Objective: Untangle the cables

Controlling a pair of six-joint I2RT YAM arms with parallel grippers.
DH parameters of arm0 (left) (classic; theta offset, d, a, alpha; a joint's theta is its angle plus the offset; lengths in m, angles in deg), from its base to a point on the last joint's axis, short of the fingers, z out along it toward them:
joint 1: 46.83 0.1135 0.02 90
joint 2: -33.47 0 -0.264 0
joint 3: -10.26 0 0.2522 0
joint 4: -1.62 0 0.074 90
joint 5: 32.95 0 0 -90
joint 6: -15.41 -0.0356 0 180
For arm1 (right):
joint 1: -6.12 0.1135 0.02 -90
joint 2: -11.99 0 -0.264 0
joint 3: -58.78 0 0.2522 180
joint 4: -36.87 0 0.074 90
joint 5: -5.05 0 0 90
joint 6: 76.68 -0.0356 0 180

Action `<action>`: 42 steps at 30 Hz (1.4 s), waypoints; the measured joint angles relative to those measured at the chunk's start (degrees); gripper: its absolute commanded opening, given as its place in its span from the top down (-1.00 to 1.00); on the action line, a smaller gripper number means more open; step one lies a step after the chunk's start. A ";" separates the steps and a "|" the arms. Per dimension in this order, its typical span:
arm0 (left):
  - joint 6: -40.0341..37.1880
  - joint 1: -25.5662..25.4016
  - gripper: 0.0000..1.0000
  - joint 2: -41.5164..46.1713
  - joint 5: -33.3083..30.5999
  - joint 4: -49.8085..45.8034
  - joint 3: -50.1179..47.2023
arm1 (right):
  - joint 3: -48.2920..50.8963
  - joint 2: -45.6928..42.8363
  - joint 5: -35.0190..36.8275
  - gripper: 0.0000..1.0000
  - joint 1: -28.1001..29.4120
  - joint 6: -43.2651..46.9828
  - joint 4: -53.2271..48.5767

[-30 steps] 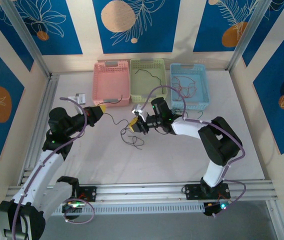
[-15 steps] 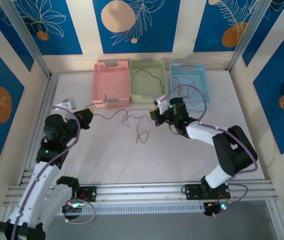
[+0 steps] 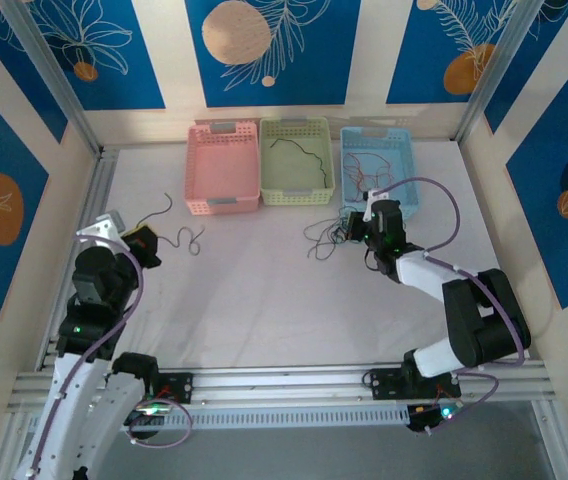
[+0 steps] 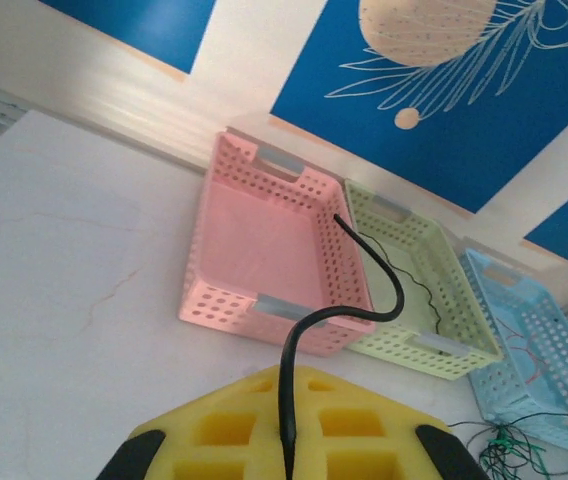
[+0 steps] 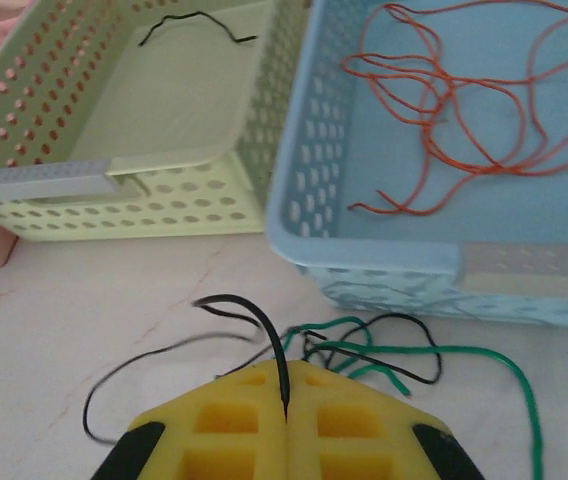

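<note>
Likely limp, springy, near weightless cables (image 5: 404, 348); best pinched at free ends. Clenched in left jaws: black strand (image 4: 283, 390); in right jaws: second strand (image 5: 279, 368), beside clump (image 5: 314, 345).

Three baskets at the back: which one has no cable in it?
The pink basket, leftmost of the three: its floor is bare. The green basket holds one dark cable, and the blue basket holds orange cables.
</note>
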 measured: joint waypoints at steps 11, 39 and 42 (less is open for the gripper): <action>0.72 0.00 1.00 -5.38 11.06 7.37 0.04 | 0.00 0.02 -1.53 1.00 -0.87 -1.97 -0.11; 13.73 -5.73 1.00 -72.17 27.04 49.81 37.27 | -0.17 0.44 -2.62 1.00 -0.66 -1.97 -0.90; 12.46 -7.39 1.00 -79.65 26.16 49.70 43.89 | -0.33 0.76 -2.80 1.00 -0.61 -1.97 -1.16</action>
